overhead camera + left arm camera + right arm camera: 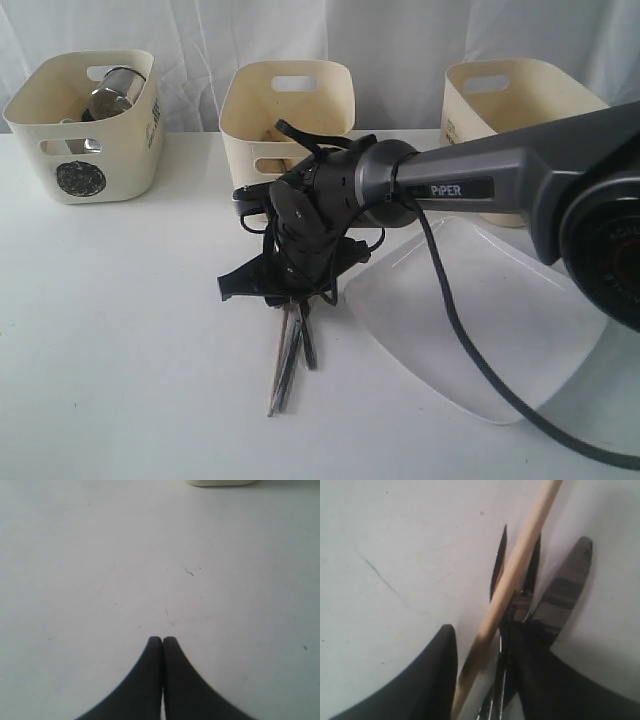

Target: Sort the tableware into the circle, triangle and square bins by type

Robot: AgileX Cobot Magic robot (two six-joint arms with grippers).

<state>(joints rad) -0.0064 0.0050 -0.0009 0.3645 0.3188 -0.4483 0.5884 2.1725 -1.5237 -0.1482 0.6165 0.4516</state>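
Observation:
My right gripper [288, 292] reaches across to the middle of the table and points down at a bundle of cutlery [285, 365]. In the right wrist view its jaws [482, 627] are still partly open, closing on a pale chopstick [520, 565] and the steel fork [500, 560]. The steel knife [567, 587] lies beside the far finger. The bundle's far ends seem to rest on the table. The large white plate [470, 330] lies to the right, under the arm. The circle bin [60, 150] holds a steel mug [113, 90]. My left gripper [162, 639] is shut and holds nothing.
Two more cream bins stand along the back, one in the middle [250, 120] and one at the right [480, 110]; the arm hides their front marks. The right arm's cable [450, 310] trails over the plate. A bin's edge [220, 482] shows past the left gripper.

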